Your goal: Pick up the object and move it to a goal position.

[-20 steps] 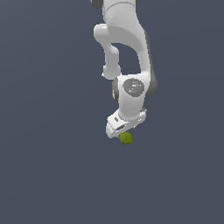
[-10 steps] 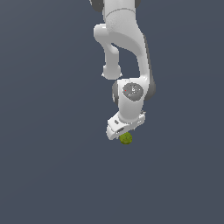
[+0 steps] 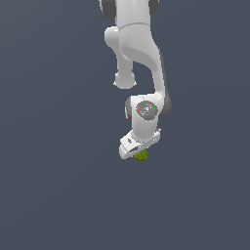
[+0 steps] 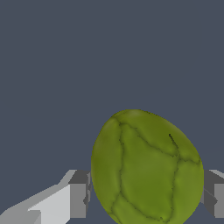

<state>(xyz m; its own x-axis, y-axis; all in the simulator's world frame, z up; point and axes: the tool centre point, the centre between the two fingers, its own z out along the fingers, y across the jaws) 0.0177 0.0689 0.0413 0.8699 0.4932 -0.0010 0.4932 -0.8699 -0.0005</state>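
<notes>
In my exterior view the object (image 3: 141, 156) shows only as a small green piece under the white gripper (image 3: 137, 152), whose body hides its upper part and the fingers, so from there I cannot tell whether the pads touch it. In my wrist view the bottom of the object (image 4: 147, 168) is cut off by the picture's edge, and the left finger is cut there too, the right one by the side edge. The arm's (image 3: 139, 49) upper links also run out of the exterior view's top edge, but I can see its base.
</notes>
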